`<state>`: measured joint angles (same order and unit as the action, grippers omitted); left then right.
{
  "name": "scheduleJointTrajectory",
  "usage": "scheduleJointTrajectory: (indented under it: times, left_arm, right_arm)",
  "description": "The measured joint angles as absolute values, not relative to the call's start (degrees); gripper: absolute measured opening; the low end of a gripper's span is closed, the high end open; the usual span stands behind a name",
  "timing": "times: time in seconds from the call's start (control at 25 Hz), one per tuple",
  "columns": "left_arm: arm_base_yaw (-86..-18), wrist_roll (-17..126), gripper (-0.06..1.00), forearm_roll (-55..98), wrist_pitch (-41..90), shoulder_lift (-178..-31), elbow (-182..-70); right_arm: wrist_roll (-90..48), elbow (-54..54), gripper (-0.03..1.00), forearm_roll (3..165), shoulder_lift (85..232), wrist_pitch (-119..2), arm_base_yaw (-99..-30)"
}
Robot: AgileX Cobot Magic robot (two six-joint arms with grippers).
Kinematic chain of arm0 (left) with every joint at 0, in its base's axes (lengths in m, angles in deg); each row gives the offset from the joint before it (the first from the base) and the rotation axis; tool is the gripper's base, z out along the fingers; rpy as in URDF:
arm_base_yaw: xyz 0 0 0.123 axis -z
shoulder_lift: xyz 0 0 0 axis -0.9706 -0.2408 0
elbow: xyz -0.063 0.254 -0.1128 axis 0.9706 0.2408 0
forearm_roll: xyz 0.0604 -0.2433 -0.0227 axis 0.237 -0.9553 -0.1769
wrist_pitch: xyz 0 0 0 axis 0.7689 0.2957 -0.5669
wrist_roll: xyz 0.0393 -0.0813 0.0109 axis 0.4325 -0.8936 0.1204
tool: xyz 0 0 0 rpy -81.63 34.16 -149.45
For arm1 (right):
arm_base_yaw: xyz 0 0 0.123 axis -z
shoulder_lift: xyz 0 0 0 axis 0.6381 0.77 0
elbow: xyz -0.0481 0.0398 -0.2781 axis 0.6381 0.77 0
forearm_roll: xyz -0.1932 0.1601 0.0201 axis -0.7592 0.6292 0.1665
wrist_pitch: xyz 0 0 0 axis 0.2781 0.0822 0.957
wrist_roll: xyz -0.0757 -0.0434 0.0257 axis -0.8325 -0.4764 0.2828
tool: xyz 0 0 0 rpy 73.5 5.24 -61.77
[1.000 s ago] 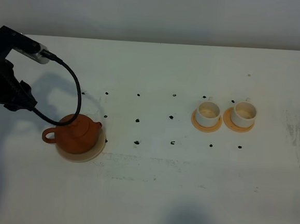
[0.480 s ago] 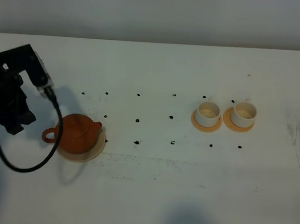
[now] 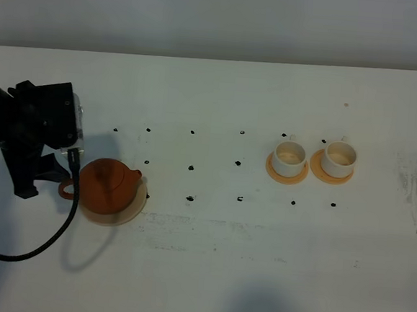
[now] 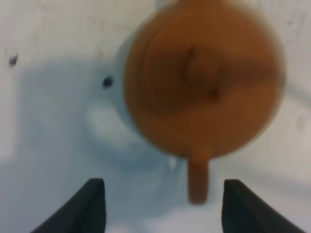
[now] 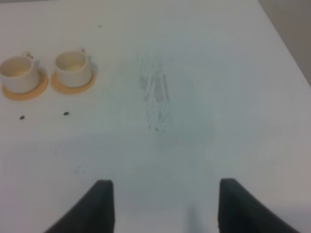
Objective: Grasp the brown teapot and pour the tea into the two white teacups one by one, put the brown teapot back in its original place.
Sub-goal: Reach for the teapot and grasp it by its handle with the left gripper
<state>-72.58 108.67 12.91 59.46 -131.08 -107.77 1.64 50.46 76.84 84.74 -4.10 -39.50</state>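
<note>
Our left hand (image 4: 163,206), fingers spread wide, hovers at the loop handle (image 4: 198,178) of the brown teapot (image 4: 204,77), lined up, we judge, to grasp it for pouring.

You have a squat reddish-brown clay teapot (image 3: 108,186), matt and unglazed-looking | your two small white cylindrical teacups (image 3: 289,156) look like smooth, glazed ceramic | their round orange-tan saucers (image 3: 287,177) look matt | your flat white table (image 3: 257,275) is matt, scuffed grey at its worn patch (image 3: 415,188)
</note>
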Motion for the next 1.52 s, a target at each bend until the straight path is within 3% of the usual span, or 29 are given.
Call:
scheduleJointTrajectory:
  times: [0.32, 0.76, 1.16, 1.52]
  left_arm:
    - [-71.8, 102.6, 0.50, 14.2, 60.5, -131.1, -107.8]
    - [-71.8, 104.7, 0.50, 16.9, 61.4, -133.0, -107.8]
    - [-71.8, 106.5, 0.42, 17.2, 61.1, -135.0, -107.8]
    - [-70.9, 106.3, 0.41, 18.2, 60.6, -135.3, -107.8]
  right_arm:
    - [1.6, 50.5, 0.46, 76.8, 84.7, -4.1, -39.5]
    - [1.6, 50.5, 0.46, 76.8, 84.7, -4.1, -39.5]
    - [1.6, 50.5, 0.46, 76.8, 84.7, -4.1, -39.5]
    - [1.6, 50.5, 0.46, 76.8, 84.7, -4.1, -39.5]
